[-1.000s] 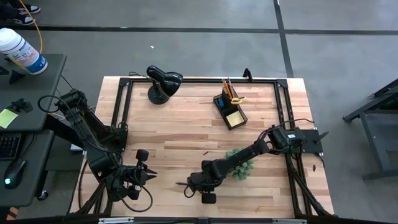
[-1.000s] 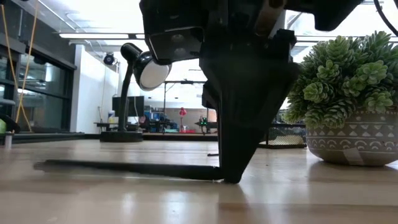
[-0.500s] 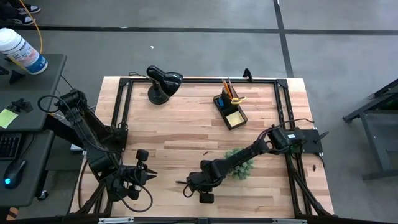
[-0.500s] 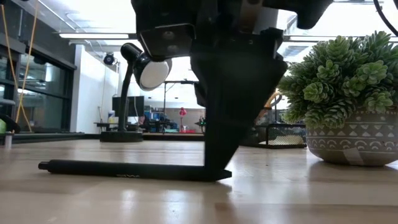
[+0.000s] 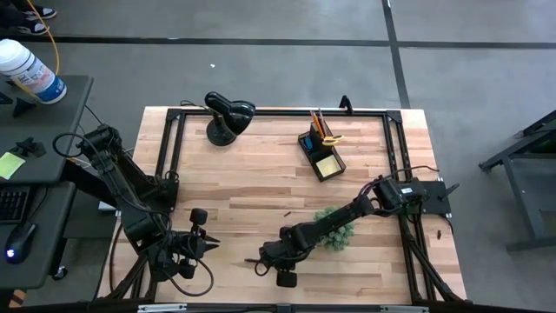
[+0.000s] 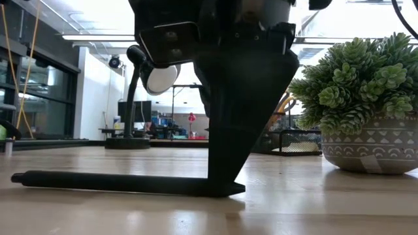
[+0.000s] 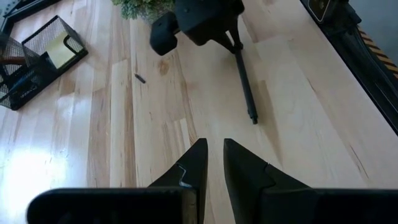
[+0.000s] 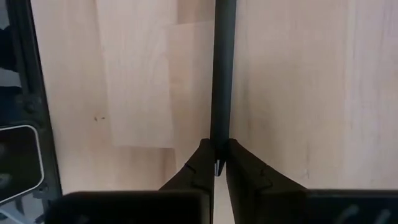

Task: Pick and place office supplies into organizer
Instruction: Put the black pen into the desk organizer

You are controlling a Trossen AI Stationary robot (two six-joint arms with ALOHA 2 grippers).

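A thin black pen (image 6: 111,183) lies flat on the wooden table near its front edge. My right gripper (image 8: 216,165) stands over one end of it, pointing steeply down, shut on it. The left wrist view shows the same pen (image 7: 244,81) and gripper (image 7: 233,43). The black mesh organizer (image 5: 320,149) stands far back, with pencils and yellow-handled scissors (image 5: 320,124) upright in it and a yellow sticky pad (image 5: 328,163) in its tray. My left gripper (image 7: 214,165) waits at the near left, only a narrow gap between its fingers, holding nothing. My right gripper pinches the pen's end (image 8: 219,140) between its two fingers. They come from above, slanting steeply down, and close across the shaft. The pen lies flat along the table, its free end (image 6: 19,177) pointing away from the fingers.
A green plant in a patterned pot (image 6: 362,104) stands close beside my right arm. A black desk lamp (image 5: 228,115) is at the far left. A small dark scrap (image 7: 140,78) lies mid-table. Black frame rails (image 5: 395,148) border the work area.
My right gripper has sunk slightly onto the pen. The pen has slid a little along the table, still lying flat; in the low view its free end has moved further out from the fingers.
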